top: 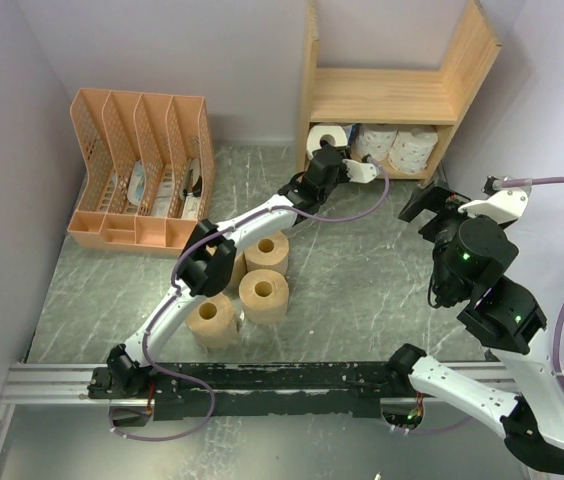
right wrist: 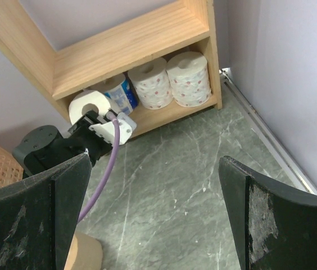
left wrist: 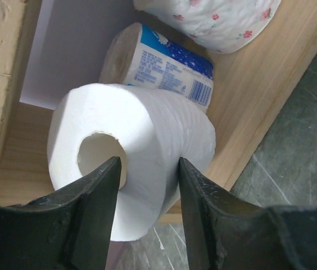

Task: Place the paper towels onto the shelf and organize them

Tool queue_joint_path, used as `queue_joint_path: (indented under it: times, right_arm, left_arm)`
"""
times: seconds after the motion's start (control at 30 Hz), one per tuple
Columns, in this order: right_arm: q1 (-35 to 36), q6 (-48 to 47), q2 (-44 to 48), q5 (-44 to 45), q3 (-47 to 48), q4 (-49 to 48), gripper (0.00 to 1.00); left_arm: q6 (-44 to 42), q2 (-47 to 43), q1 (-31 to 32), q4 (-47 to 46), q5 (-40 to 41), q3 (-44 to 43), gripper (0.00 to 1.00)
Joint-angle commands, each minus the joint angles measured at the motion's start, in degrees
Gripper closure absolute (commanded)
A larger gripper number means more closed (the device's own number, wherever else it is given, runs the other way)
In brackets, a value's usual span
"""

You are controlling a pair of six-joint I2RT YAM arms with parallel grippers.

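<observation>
On the lower tier of the wooden shelf, at its left end, a plain white roll sits tilted. My left gripper stands open astride this roll's wall, one finger at the hollow core and the other outside. Behind it lies the blue-marked roll, and a flowered white roll sits further right. Two flowered rolls fill the tier's right end. Several tan rolls stand on the table by the left arm. My right gripper hangs wide open and empty over bare table.
An orange-pink file organizer stands at the back left against the wall. The left arm stretches diagonally from its base to the shelf, passing over the tan rolls. The shelf's upper tier holds nothing. Walls close in on the left, back and right.
</observation>
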State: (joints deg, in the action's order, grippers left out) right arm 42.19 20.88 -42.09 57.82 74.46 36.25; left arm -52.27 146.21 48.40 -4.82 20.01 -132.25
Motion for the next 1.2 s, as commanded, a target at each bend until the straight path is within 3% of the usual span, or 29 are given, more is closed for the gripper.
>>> queue_joint_path:
  times: [0.0, 0.13, 0.27, 0.73, 0.87, 0.93, 1.03, 1.17]
  right_arm:
    - [-0.1, 0.9, 0.4, 0.4, -0.5, -1.0, 0.03]
    - [-0.1, 1.0, 0.5, 0.4, -1.2, -1.5, 0.03]
    - [0.0, 0.9, 0.4, 0.4, -1.4, -1.5, 0.03]
    - [-0.1, 0.1, 1.1, 0.4, -2.2, -1.7, 0.03]
    - [-0.1, -0.5, 0.8, 0.4, -2.1, -1.9, 0.03]
    - [-0.1, -0.5, 0.3, 0.4, -1.4, -1.0, 0.02]
    - [-0.1, -0.9, -0.1, 0.4, -0.6, -0.1, 0.01]
    - [-0.1, -1.9, 0.9, 0.4, 0.3, -0.5, 0.0]
  left_arm:
    - [-2.5, -0.8, -4.2, -6.1, 6.5, 0.4, 0.43]
    - [-3.5, -0.4, -4.7, -8.3, 8.1, 0.6, 0.35]
    - [-5.3, 0.3, -5.2, -12.1, 9.8, 1.4, 0.22]
    - [-6.3, 2.9, -5.5, -16.0, 11.4, 1.4, 0.19]
    - [-5.2, 2.9, -4.8, -13.6, 14.2, -1.6, 0.1]
    - [-2.8, -0.3, -3.4, -9.6, 14.4, -0.4, 0.01]
    - [-1.6, -8.7, -1.0, -11.5, 12.8, 8.3, 0.0]
    - [-0.4, -14.5, 1.8, -8.5, 14.4, 9.8, 0.0]
